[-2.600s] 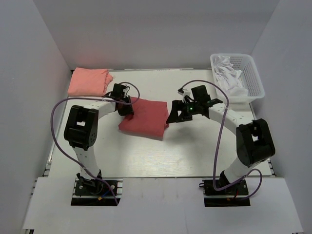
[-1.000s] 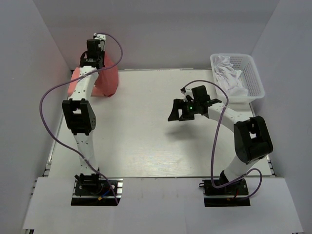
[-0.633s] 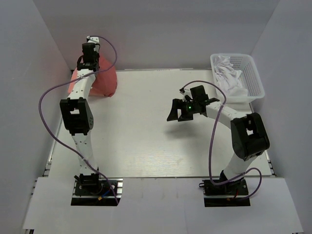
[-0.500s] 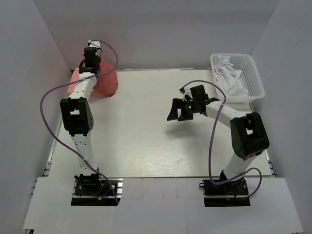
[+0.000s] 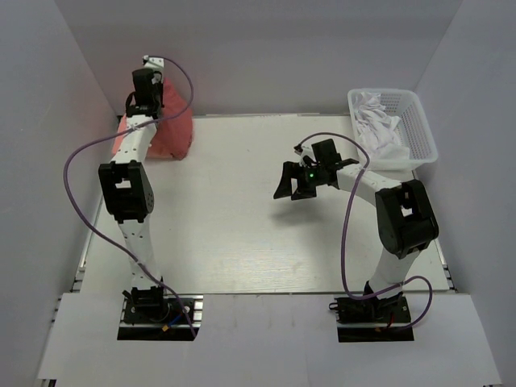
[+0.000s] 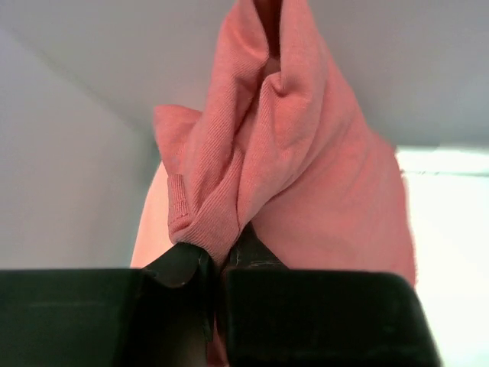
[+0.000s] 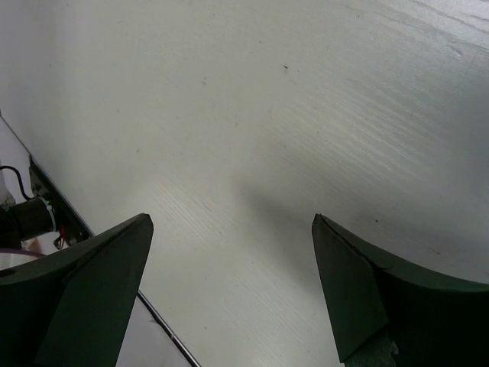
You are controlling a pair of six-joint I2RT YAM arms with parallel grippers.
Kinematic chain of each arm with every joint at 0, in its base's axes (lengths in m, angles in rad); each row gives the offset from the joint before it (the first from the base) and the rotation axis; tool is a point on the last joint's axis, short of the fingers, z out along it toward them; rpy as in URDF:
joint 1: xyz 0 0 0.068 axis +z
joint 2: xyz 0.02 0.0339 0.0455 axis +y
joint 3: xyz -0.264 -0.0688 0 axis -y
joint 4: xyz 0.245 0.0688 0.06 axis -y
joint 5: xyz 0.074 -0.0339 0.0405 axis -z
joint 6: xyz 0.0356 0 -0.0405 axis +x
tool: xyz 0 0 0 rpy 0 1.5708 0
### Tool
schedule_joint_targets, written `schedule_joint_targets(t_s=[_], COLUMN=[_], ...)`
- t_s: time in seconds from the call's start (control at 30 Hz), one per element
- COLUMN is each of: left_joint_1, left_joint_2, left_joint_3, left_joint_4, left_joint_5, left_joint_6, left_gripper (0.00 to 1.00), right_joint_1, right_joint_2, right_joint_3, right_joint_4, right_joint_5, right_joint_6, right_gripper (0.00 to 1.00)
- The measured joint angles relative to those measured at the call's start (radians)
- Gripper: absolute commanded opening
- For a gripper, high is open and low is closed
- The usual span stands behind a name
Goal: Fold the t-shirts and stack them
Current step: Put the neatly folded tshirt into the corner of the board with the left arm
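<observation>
Left arm has edged up and leftward, now stretched out to the far-left corner. Left gripper (image 6: 218, 267) is pinched tight on the brick-red t-shirt (image 5: 174, 129), which hangs bunched there. Salmon-pink t-shirt (image 5: 121, 135) is mostly hidden behind it and the arm, only a sliver showing. Right gripper (image 5: 290, 187) hovers mid-table, elbow bent, jaws wide apart and holding nothing. Basket (image 5: 423, 129) of white cloth (image 5: 379, 121) sits far right.
</observation>
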Motion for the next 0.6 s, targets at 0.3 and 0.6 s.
schedule_joint_targets(t_s=[0.3, 0.6], left_joint_1=[0.079, 0.093], left_joint_2=[0.061, 0.133], left_joint_3=[0.180, 0.230], left_joint_4=[-0.029, -0.114], left_joint_5=[0.192, 0.214], left_joint_6=[-0.016, -0.084], left_gripper=[0.00, 0.00], right_joint_1=[0.000, 0.000], right_joint_2=[0.000, 0.000], right_joint_3=[0.000, 0.004], right_joint_4=[-0.044, -0.049], right_joint_5=[0.005, 0.002], right_joint_6=[-0.008, -0.004], right_gripper=[0.90, 0.90])
